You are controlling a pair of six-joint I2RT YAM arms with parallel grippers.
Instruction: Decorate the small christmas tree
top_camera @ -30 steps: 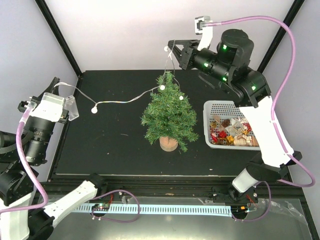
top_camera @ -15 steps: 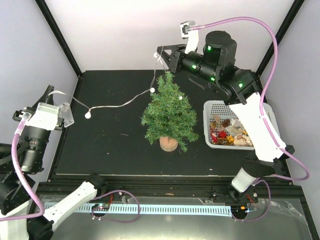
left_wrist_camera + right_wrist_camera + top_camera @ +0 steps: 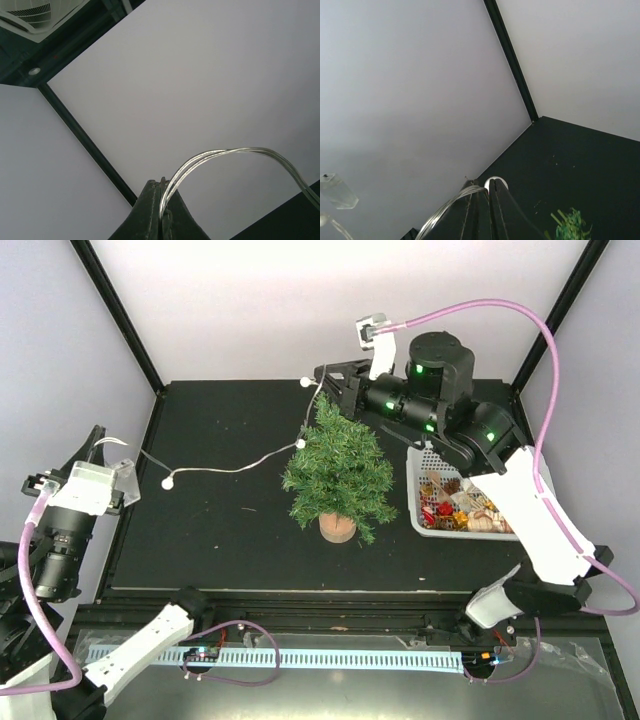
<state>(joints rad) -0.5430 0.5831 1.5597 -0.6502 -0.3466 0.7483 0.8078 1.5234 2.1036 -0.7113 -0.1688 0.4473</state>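
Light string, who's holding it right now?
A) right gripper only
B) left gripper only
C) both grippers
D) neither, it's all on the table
C: the left gripper is shut on one end of the light string, and the right gripper pinches the other end near the top of the small christmas tree.

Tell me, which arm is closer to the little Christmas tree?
Right. The right arm holds the light string beside the tip of the small christmas tree; the left arm holds its other end out past the table at the left.
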